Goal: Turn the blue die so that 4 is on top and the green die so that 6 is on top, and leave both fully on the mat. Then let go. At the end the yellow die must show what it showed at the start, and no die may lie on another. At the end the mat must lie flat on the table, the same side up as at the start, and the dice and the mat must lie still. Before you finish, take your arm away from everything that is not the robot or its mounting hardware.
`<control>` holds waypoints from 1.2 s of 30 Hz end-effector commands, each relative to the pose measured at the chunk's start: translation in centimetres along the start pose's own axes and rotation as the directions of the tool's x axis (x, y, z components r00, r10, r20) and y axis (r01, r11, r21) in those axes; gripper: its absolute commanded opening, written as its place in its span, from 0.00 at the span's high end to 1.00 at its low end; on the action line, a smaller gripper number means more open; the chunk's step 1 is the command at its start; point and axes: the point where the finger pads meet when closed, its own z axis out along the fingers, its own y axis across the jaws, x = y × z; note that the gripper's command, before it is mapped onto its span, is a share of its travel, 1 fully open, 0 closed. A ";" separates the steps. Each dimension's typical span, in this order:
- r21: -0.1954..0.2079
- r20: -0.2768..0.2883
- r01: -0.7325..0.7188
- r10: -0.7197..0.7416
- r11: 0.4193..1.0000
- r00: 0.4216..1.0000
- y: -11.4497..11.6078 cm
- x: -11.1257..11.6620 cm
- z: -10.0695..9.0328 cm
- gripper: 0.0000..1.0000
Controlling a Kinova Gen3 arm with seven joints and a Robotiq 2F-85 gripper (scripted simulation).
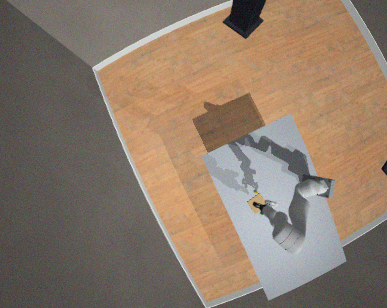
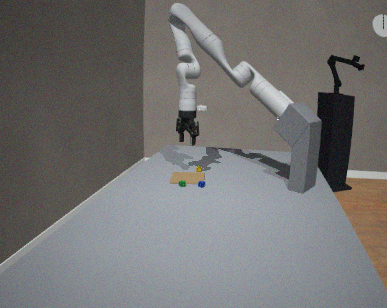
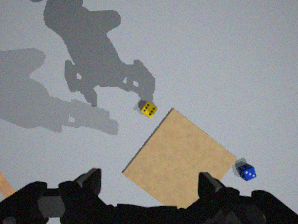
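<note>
- Blue plastic-looking cube die (image 2: 201,184) (image 3: 247,172): white pips on its faces, count too small to be sure of; sits on table (image 1: 308,240) (image 2: 188,240) (image 3: 250,50), off the mat, just beside one of its corners. Hidden in top view.
- Green cube die (image 1: 262,213) (image 2: 182,184): tiny, pips unreadable; on table just beside the mat, on the side twd the short table edge nearest the ext. cam. Wrist view doesn't show it.
- Yellow cube die (image 1: 256,192) (image 2: 199,169) (image 3: 149,109): black pips, exact no. unclear; off the mat too, nr its side facing the far short table edge. Shadow right by it.
- Tan, cork-like square mat (image 1: 253,201) (image 2: 187,178) (image 3: 177,155): thin, flat, speckled, w/ a dark rim line. Closer to the long table edge opp. the arm's mount than to the mount's edge, & nearer the far short edge than the near one.
- Black two-finger claw (image 1: 258,205) (image 2: 187,142) (image 3: 149,181): released, fingers wide apart, nothing btwn them; hangs well above table, pointing down.
- White jointed arm (image 1: 298,215) (image 2: 213,47): bends over table from grey angular mount (image 1: 330,187) (image 2: 305,150) at the other long edge.
</note>
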 end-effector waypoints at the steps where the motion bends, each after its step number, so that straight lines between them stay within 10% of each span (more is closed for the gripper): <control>1: 0.006 -0.019 -0.006 0.006 1.000 1.000 -0.3 0.7 0.7 0.00; 36: 0.006 -0.019 -0.006 0.006 1.000 1.000 -0.4 0.8 7.9 0.00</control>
